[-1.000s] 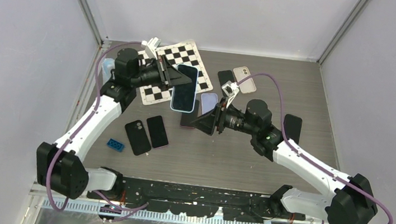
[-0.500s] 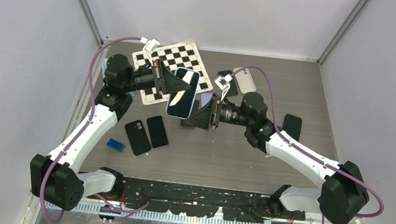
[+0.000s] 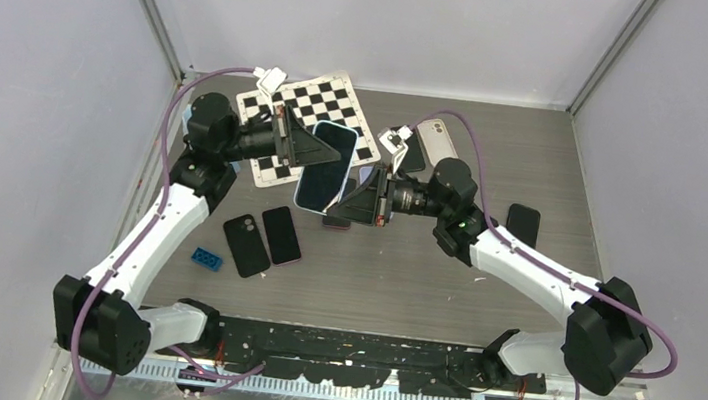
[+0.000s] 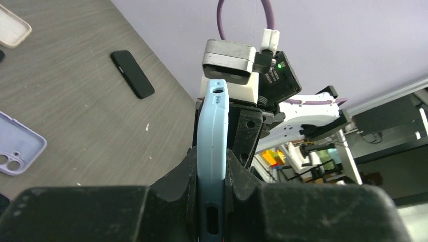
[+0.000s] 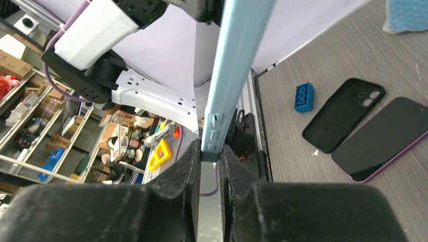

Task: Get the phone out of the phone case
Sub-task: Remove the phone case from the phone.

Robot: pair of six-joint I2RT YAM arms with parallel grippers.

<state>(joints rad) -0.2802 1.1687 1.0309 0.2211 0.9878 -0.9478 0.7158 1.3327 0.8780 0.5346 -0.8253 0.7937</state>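
Note:
A phone in a light blue case (image 3: pixel 324 164) hangs in the air over the table's middle, screen up and tilted. My left gripper (image 3: pixel 309 150) is shut on its left long edge; in the left wrist view the case edge (image 4: pixel 212 141) sits clamped between my fingers (image 4: pixel 237 174). My right gripper (image 3: pixel 354 203) comes from the right and is shut on the case's lower right corner. In the right wrist view the blue case (image 5: pixel 237 65) runs up from between my right gripper's (image 5: pixel 210 157) tips.
A checkerboard mat (image 3: pixel 340 108) lies at the back left. A black case (image 3: pixel 245 245), a dark phone (image 3: pixel 282 235) and a blue brick (image 3: pixel 205 259) lie front left. A beige case (image 3: pixel 437 141) and a black phone (image 3: pixel 522 224) lie to the right. A lilac case (image 4: pixel 15 151) lies under the right gripper.
The left gripper has tilted the cased phone and brought it slightly up. The right gripper has moved left up to the phone and now grips its lower corner.

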